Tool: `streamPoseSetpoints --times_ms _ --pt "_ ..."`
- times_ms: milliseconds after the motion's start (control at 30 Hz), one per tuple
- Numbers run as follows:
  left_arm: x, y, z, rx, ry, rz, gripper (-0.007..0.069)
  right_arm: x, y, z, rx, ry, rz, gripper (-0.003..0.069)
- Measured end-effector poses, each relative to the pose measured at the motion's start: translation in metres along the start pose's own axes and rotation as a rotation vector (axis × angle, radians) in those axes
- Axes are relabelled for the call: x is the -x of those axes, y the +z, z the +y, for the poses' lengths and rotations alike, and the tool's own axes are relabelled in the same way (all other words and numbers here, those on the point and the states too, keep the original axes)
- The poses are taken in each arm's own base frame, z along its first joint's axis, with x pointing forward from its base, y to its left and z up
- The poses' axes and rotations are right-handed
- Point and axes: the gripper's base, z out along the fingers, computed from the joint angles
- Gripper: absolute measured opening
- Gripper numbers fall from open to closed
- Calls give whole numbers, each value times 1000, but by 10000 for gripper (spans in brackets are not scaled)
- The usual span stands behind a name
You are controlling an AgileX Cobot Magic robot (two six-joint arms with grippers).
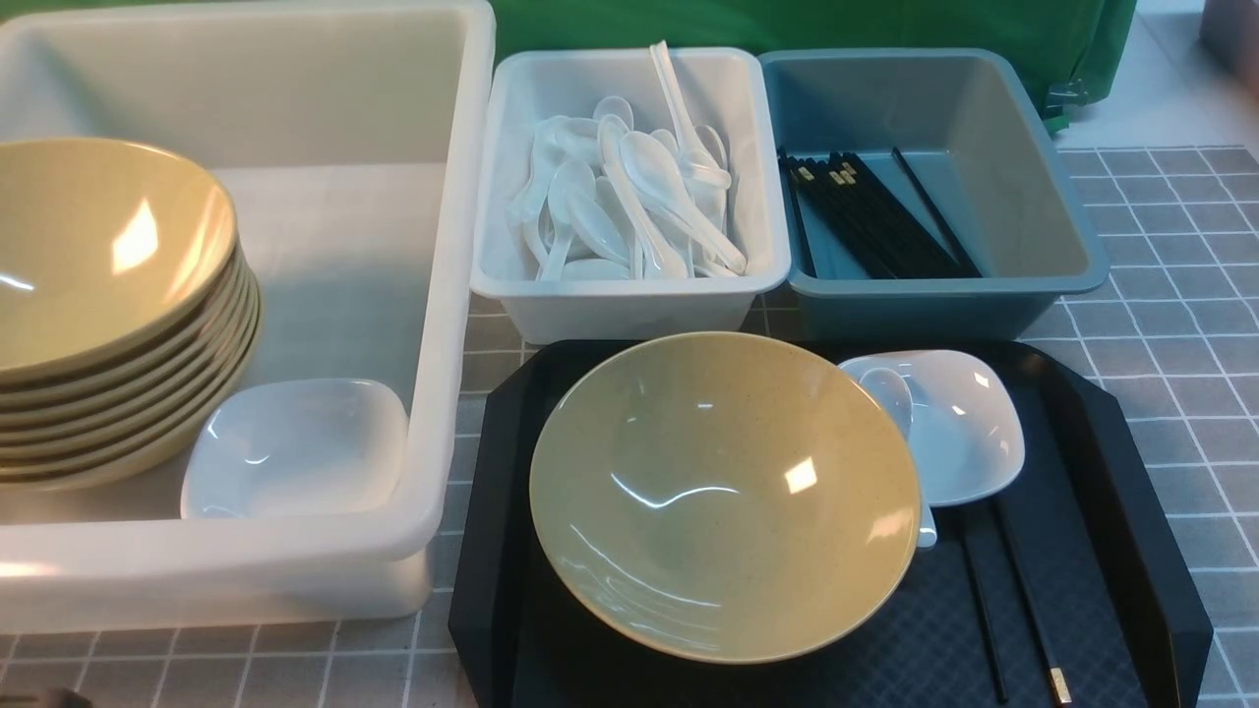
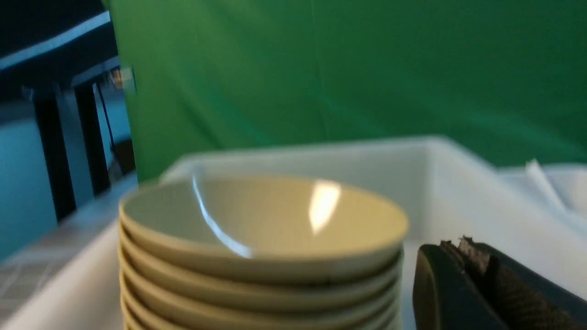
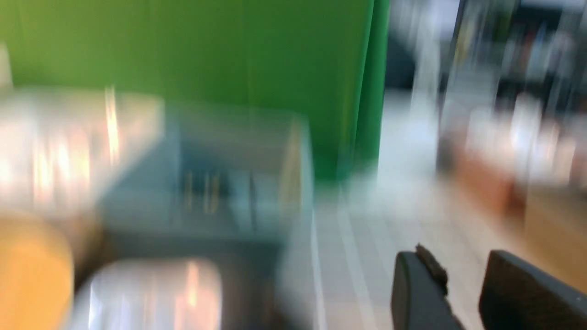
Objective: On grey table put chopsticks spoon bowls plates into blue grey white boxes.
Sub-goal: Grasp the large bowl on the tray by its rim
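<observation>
On the black tray a tan bowl [image 1: 723,492] sits beside a white plate [image 1: 959,433] with a spoon [image 1: 890,393] in it. Two black chopsticks [image 1: 1023,600] lie on the tray's right side. The large white tub [image 1: 452,295] holds a stack of bowls [image 1: 98,256] and a plate [image 1: 295,447]. The small white bin [image 1: 629,305] holds several spoons, the blue-grey bin [image 1: 925,305] several chopsticks. Neither gripper shows in the front view. My left gripper [image 2: 458,245] is shut and empty beside the bowl stack [image 2: 261,229]. My right gripper [image 3: 458,256] is open and empty over the grey table; that view is blurred.
The black tray [image 1: 1131,492] lies on the grey table [image 1: 1180,295] in front of the two small bins. A green curtain [image 1: 836,25] hangs behind the bins. The tub stands close against the tray's left edge.
</observation>
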Motion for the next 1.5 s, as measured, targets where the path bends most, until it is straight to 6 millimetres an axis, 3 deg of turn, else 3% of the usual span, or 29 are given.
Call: streamPoseSetpoints --times_ms 167,233,333,400,467,533,567,600,633,667,767,833,867,933,967,1067,1100,1167,1200,1333,1400,1433,1500 --pt "21 -3 1 9 -23 -237 -8 33 -6 0 11 58 -371 238" --pt "32 -6 2 2 -120 -362 -8 48 -14 -1 37 159 -553 238" --pt "41 -10 3 -23 -241 -468 -8 58 -21 -3 70 281 -686 238" --pt "48 -10 3 -43 -286 -475 -8 58 -20 -3 66 300 -681 238" --pt "72 -8 2 -60 -275 -465 -8 65 -17 -4 51 275 -625 236" --pt "106 -5 2 -66 -238 -461 -8 79 -15 -4 38 245 -584 227" --pt "112 -3 2 -64 -228 -442 -8 82 -14 -4 32 230 -557 219" --pt "150 6 3 -57 -172 -413 -8 106 -12 -5 15 177 -507 187" --pt "153 7 3 -57 -164 -409 -8 111 -11 -6 11 162 -491 176" --pt "179 26 4 -51 -139 -376 -8 134 -5 -7 -8 82 -395 112" --pt "193 61 5 -47 -146 -298 -8 150 9 -7 -16 18 -264 46" --pt "192 78 5 -42 -165 -233 -8 152 15 -7 -16 -2 -208 36" --pt "186 110 6 -19 -227 -47 -8 148 29 -7 -11 -25 -88 33" --pt "182 124 5 -7 -248 64 -8 140 36 -7 -5 -29 3 33" --pt "174 139 2 0 -254 240 -8 127 45 -6 4 -31 137 33" --pt "163 161 -21 -99 -154 591 -8 86 55 -4 34 -42 556 33" --pt "162 163 -24 -117 -143 628 -8 83 56 -4 37 -43 585 33" --pt "151 175 -56 -303 -42 840 -8 54 58 -1 82 -51 803 33" --pt "151 177 -60 -328 -33 861 -8 51 58 0 90 -50 816 33" --pt "125 203 -111 -515 -4 1039 -6 30 62 15 227 -47 852 33" --pt "114 215 -134 -575 44 1078 8 28 63 21 284 -46 830 33" --pt "112 215 -136 -580 52 1088 8 28 63 21 285 -49 828 33" --pt "99 228 -162 -629 160 1128 57 30 64 26 320 -48 799 33"
